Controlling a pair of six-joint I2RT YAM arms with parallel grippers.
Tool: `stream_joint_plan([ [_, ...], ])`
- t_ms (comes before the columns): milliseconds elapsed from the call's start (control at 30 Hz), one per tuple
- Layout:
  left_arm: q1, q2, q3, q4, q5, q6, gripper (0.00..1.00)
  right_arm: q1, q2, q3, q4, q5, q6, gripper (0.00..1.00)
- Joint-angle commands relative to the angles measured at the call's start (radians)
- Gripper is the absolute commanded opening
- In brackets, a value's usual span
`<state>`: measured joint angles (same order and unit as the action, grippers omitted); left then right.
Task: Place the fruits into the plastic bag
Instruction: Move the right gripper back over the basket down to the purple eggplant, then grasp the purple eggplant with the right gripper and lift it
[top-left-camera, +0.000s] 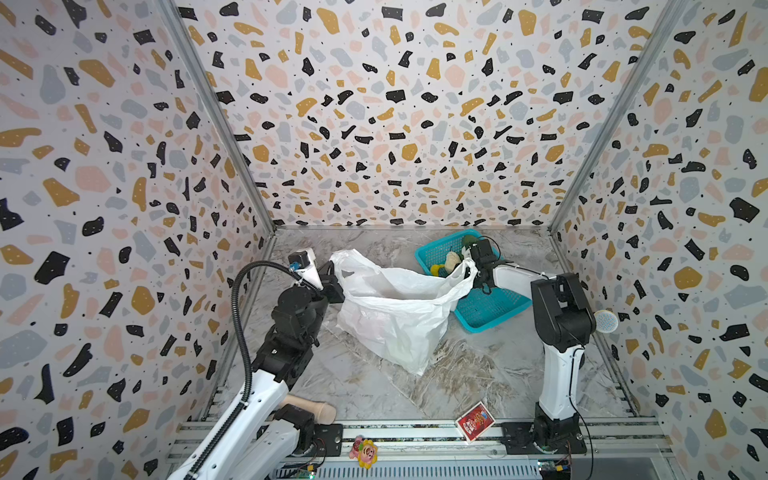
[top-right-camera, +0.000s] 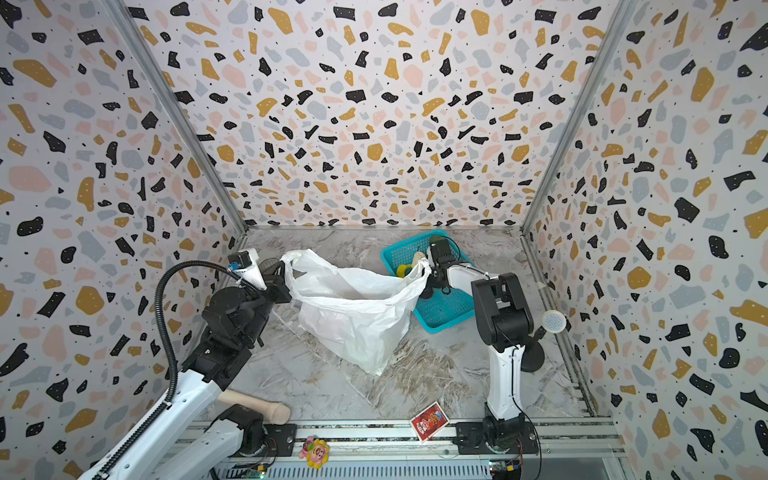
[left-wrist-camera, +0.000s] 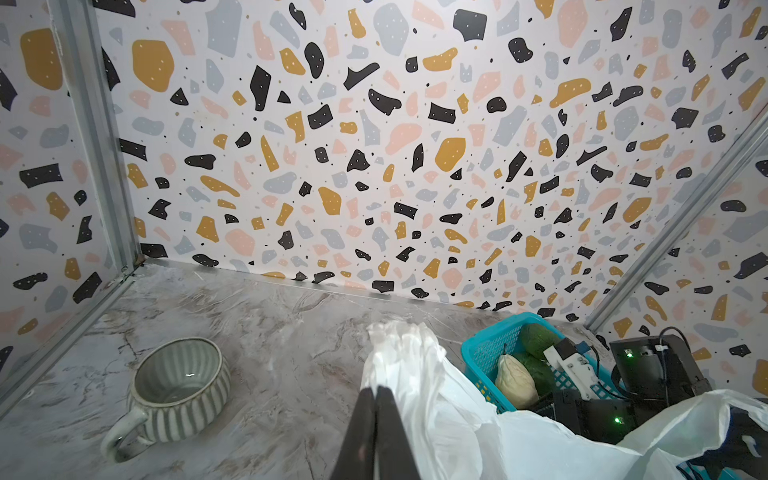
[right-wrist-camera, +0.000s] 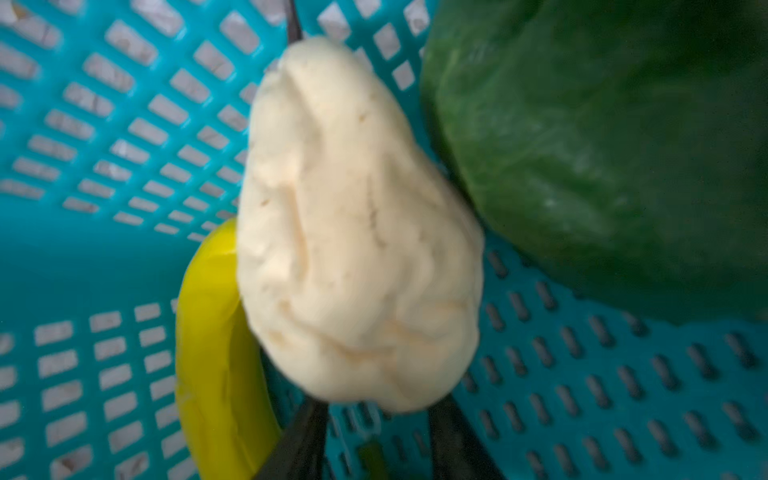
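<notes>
While plastic bag (top-left-camera: 395, 324) gapes, basket (top-left-camera: 490, 309) holds banana (right-wrist-camera: 208, 353) — cream piece (right-wrist-camera: 353, 228).

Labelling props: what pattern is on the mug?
Vertical grey-green stripes; mug shows best in left wrist view.

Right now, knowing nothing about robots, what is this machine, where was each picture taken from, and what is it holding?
It is two robot arms over a marbled table. Two pictures look down from two overhead cameras; two come from cameras on the arms' wrists. The left gripper is shut on the rim of the white plastic bag, holding it up. The right gripper reaches into the teal basket; its jaws flank a cream knobbly piece beside a yellow banana and a green fruit, but a firm grip is unclear. A striped mug stands on the table too.
</notes>
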<state>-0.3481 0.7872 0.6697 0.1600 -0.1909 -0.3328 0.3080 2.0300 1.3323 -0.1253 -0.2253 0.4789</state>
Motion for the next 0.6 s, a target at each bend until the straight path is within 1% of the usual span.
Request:
stream_joint_plan([
  [0,0.003,-0.011,-0.005,0.043,0.014,-0.008,0.00,0.005,-0.104,-0.057,-0.004,-0.038,0.029,0.29],
  [100,0.004,-0.025,-0.011,0.035,0.015,-0.011,0.00,0.005,-0.168,-0.092,0.005,-0.040,0.025,0.29],
  [200,0.002,-0.039,-0.018,0.029,0.015,-0.014,0.00,0.005,-0.223,-0.125,0.005,-0.018,0.019,0.26],
  [300,0.003,-0.043,-0.016,0.023,0.015,-0.014,0.00,0.005,-0.273,-0.147,0.013,0.010,0.015,0.26],
  [333,0.003,-0.045,-0.016,0.023,0.015,-0.015,0.00,0.004,-0.280,-0.145,0.002,0.026,0.015,0.30],
  [400,0.002,-0.040,-0.015,0.023,0.022,-0.016,0.00,0.005,-0.292,-0.133,-0.037,0.053,0.020,0.56],
  [433,0.003,-0.038,-0.012,0.023,0.025,-0.015,0.00,0.005,-0.296,-0.132,-0.054,0.059,0.022,0.62],
  [500,0.002,-0.031,-0.005,0.021,0.030,-0.015,0.00,0.011,-0.308,-0.149,-0.078,0.070,0.030,0.68],
  [567,0.003,-0.029,-0.001,0.024,0.031,-0.015,0.00,0.019,-0.309,-0.176,-0.078,0.076,0.030,0.69],
])
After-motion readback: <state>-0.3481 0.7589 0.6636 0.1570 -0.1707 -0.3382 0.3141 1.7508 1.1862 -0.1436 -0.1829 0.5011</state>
